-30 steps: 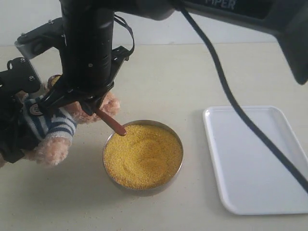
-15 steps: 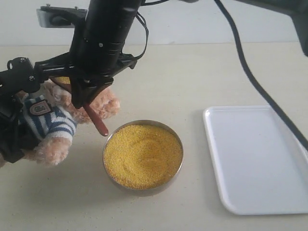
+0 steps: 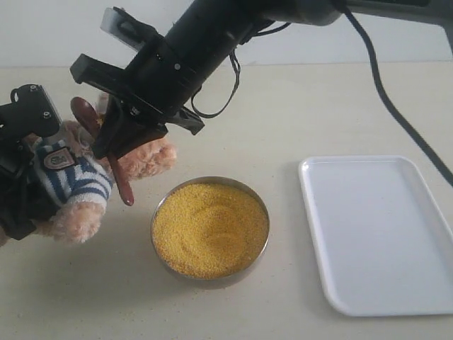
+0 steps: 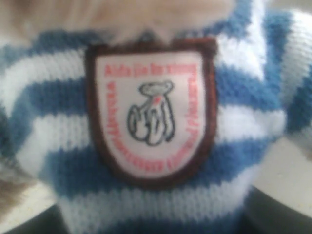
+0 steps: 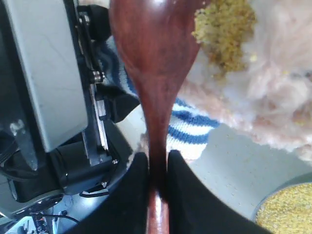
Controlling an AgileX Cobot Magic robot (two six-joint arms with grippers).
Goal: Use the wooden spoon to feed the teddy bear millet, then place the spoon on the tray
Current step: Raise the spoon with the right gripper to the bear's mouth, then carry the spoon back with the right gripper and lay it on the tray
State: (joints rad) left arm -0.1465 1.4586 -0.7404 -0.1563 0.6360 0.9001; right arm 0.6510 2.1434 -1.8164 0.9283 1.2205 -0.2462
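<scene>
The teddy bear (image 3: 78,184) leans at the far left; its striped shirt and chest badge (image 4: 151,107) fill the left wrist view. My left gripper (image 3: 25,177) is shut on its body, with dark fingers (image 4: 285,214) at its sides. My right gripper (image 3: 117,142) reaches across, shut on the wooden spoon's handle (image 5: 157,168). The wooden spoon (image 3: 122,180) is tilted, its oval bowl (image 5: 153,53) up at the bear's face. A clump of millet (image 5: 224,29) lies on the bear's fur beside it. The metal bowl (image 3: 212,278) holds the millet (image 3: 210,228). The white tray (image 3: 382,234) lies at the right.
The right arm and its black cable (image 3: 396,106) cross over the table from the upper right. The left arm's black body (image 5: 44,87) stands close beside the spoon. Bare beige table lies between bowl and tray.
My right wrist has turned and swung left. The spoon's lower handle end moved away from the metal bowl's rim toward the bear, and the spoon bowl stays at the bear's face.
</scene>
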